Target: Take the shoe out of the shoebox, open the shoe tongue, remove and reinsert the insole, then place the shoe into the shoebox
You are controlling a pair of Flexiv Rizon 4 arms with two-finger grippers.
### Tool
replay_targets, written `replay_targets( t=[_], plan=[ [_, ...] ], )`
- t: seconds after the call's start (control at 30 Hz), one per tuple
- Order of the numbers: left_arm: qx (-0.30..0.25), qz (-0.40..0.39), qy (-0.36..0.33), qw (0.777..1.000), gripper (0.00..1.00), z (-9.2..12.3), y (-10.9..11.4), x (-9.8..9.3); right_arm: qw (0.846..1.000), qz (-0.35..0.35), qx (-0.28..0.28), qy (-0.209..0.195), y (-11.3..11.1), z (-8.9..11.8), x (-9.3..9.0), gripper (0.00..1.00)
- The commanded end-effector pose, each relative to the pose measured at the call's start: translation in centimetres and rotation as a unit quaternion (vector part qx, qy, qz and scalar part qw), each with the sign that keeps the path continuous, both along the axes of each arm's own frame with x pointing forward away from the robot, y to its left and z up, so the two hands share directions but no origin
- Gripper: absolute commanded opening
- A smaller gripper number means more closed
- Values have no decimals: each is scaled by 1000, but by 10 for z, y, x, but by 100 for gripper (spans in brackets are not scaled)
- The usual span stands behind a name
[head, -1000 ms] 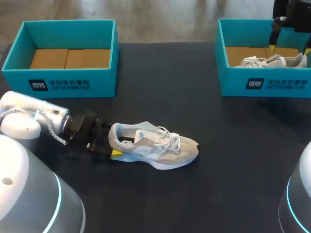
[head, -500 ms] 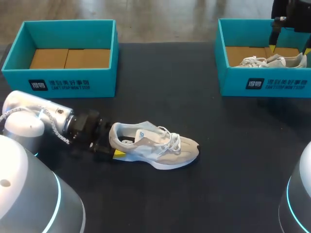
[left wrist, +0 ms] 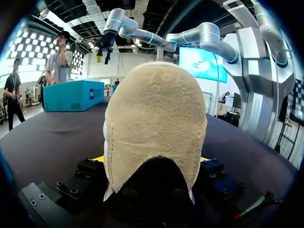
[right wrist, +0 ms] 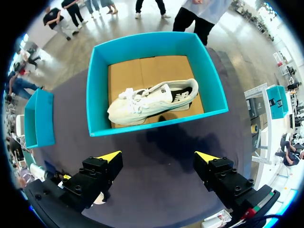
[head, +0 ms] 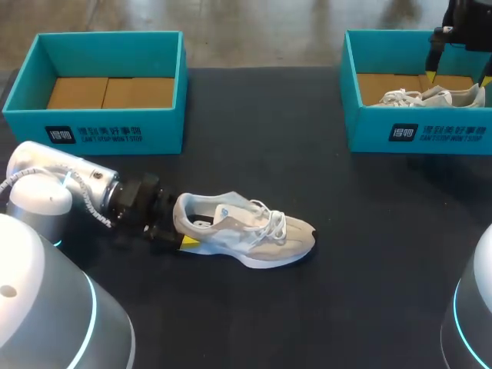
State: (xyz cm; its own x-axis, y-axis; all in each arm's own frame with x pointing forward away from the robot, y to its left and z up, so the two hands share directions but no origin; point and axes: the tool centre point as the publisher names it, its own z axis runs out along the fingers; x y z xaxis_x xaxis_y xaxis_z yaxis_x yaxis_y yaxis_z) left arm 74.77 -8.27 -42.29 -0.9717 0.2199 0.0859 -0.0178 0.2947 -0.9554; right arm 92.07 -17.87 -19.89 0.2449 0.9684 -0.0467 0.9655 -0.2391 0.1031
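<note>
Across the dark table [head: 254, 307] two teal boxes stand at the far edge, well apart. The left shoebox [head: 100, 127] shows its brown cardboard floor. The right shoebox [right wrist: 152, 121] holds a white sneaker [right wrist: 152, 100], which sits upright on its sole on the cardboard. My left arm [head: 61, 181] comes in low from the left side, stretched almost flat over the tabletop in front of the left shoebox. A grey and white shoe [head: 246, 231] sits upright on its sole near the middle of the table, outside both boxes. Its toe points to the right and its heel faces the left arm. The left gripper [left wrist: 151, 159] is at that heel with its fingers spread wide, one on each side. The tan heel fills the space between them. Only slivers of the yellow fingertips [left wrist: 97, 158] peek out beside it, and no squeeze on the heel is visible. The right gripper [right wrist: 159, 156] hangs high above the table just in front of the right shoebox. Its fingers are spread wide with nothing between them.
</note>
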Motion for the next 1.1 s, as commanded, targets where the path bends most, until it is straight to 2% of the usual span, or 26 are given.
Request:
replay_targets(
  t=[0.03, 0.73, 0.87, 1.1],
  plan=[
    [0, 2, -1, 1000, 0, -2, 1, -1, 1000, 0, 0, 0, 0, 0, 0, 100],
    [2, 2, 1, 1000, 0, -2, 2, -1, 1000, 0, 0, 0, 0, 0, 0, 100],
    [2, 2, 1, 1000, 0, -2, 2, -1, 1000, -23, 20, 3, 13, 8, 1, 100],
    [2, 2, 1, 1000, 0, -2, 2, -1, 1000, -16, 21, -10, 51, 30, -8, 100]
  ],
)
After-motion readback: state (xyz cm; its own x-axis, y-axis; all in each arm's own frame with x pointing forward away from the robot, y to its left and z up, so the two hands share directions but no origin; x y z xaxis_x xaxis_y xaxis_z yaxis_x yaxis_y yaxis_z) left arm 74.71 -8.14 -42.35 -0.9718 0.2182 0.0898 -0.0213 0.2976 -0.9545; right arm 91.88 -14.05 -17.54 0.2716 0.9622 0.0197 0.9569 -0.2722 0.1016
